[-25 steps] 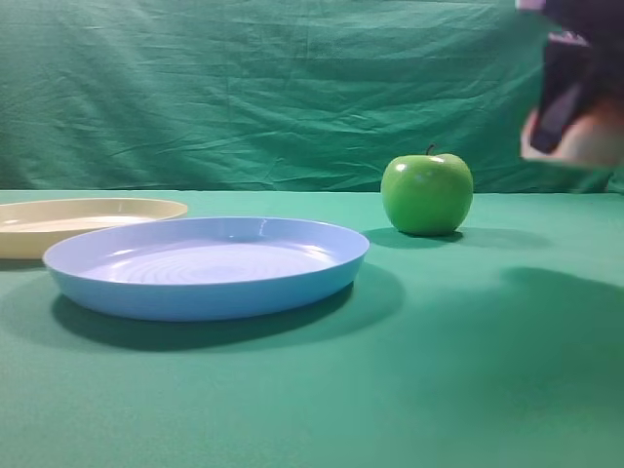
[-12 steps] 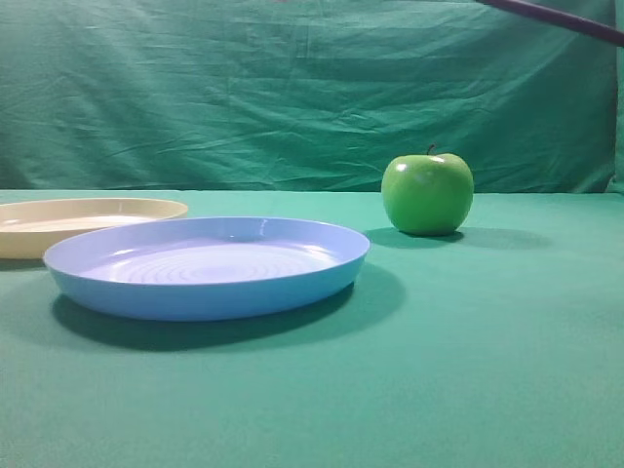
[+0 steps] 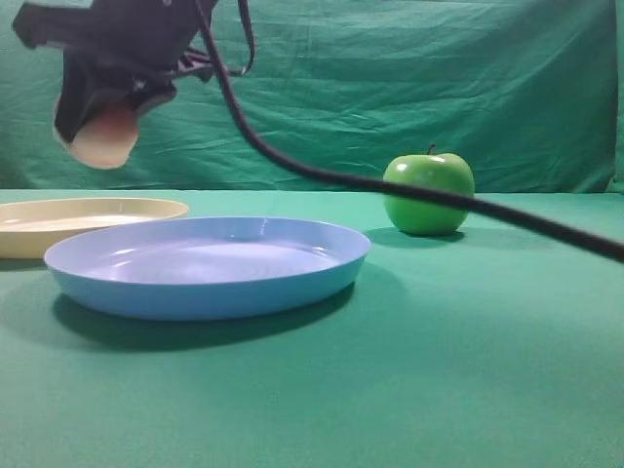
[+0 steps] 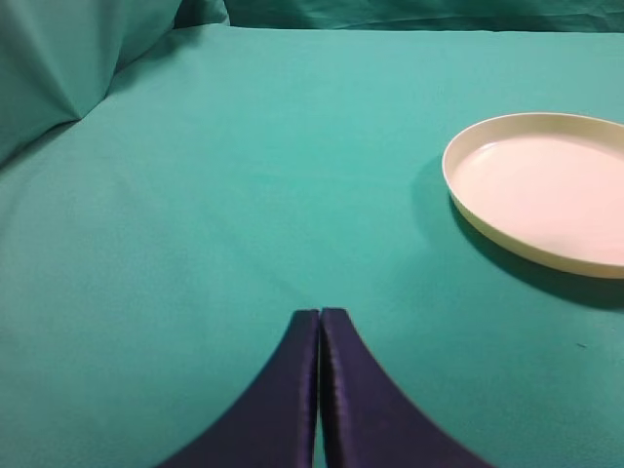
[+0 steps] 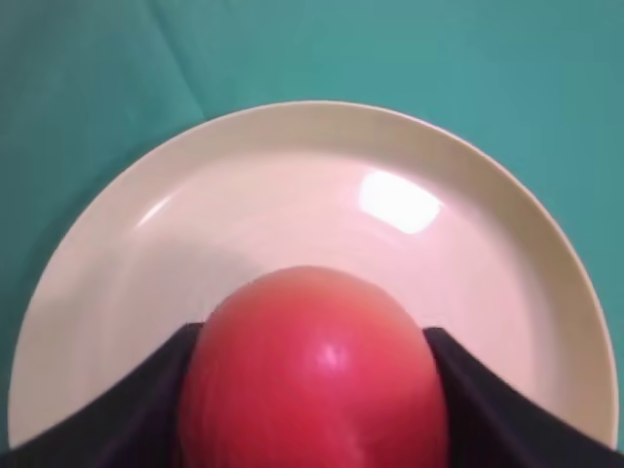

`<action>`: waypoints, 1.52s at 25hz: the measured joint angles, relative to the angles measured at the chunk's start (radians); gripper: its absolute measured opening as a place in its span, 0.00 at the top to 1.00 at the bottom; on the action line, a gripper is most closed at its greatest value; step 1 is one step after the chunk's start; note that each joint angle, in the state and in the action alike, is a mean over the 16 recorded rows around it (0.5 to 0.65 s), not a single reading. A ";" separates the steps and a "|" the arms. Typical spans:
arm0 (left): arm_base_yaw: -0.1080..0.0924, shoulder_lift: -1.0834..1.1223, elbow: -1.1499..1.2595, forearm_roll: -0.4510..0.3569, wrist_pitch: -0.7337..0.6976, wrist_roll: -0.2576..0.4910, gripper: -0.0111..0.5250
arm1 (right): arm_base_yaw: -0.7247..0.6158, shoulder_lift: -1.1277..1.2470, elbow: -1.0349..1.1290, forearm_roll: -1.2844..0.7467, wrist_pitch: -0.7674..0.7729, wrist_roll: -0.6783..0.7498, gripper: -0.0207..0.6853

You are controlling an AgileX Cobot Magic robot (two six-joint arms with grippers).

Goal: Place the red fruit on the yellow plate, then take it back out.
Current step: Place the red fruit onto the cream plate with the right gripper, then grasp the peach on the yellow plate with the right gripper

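Two grippers are listed. Right gripper [image 3: 102, 122]: seen high at the left of the exterior view, above the yellow plate [image 3: 93, 213]; the red fruit [image 3: 100, 136] is clasped between its dark fingers [image 5: 117, 409], clear of the plate. In the right wrist view the fruit [image 5: 312, 375] is framed over the plate's bare centre [image 5: 292, 210]. One second earlier this gripper and fruit were at the far right edge; half a second earlier only its cable was visible. Cable [image 3: 322, 175]: now draped across the scene in front of the green apple [image 3: 429, 192]. Left gripper [image 4: 320, 322]: fingers pressed together, nothing held, plate lying off to its right. Blue plate [image 3: 207, 266] and apple: unmoved.
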 joint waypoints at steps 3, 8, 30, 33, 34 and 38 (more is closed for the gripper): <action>0.000 0.000 0.000 0.000 0.000 0.000 0.98 | -0.003 0.003 -0.001 0.004 0.007 -0.001 0.20; 0.000 0.000 0.000 0.000 0.000 0.000 0.98 | -0.025 -0.054 -0.002 0.002 0.088 0.000 0.19; 0.000 0.000 0.000 0.000 0.000 0.000 0.98 | -0.130 -0.700 0.253 -0.069 0.474 0.262 0.97; 0.000 0.000 0.000 0.000 0.000 0.000 0.98 | -0.135 -0.809 0.382 -0.073 0.432 0.287 0.97; 0.000 0.000 0.000 0.000 0.000 0.000 0.98 | -0.138 -0.845 0.427 -0.074 0.416 0.294 0.97; 0.000 0.000 0.000 0.000 0.000 0.000 0.98 | -0.160 -0.973 0.591 -0.077 0.353 0.322 0.97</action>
